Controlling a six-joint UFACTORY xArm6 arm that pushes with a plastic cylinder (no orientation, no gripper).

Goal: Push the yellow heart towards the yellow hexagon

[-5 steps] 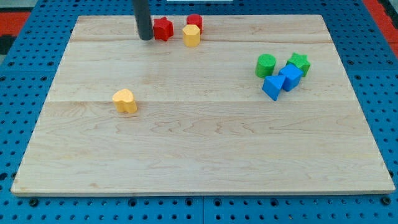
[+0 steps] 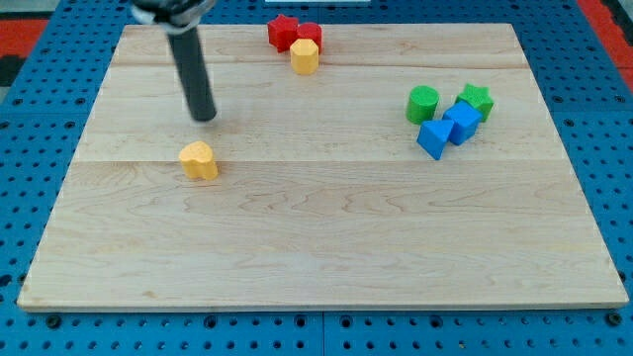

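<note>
Camera view: my tip (image 2: 204, 118) (upright rod, no jaws) stands just above yellow heart (image 2: 199, 160)

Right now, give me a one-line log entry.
my tip: above small yellow heart block, apart | yellow hexagon block: view's top, touching red blocks | push: not begun

Bright even light, soft shadows, slight blur up top.

No readable text, label, brand, number or sign shows anywhere
</note>
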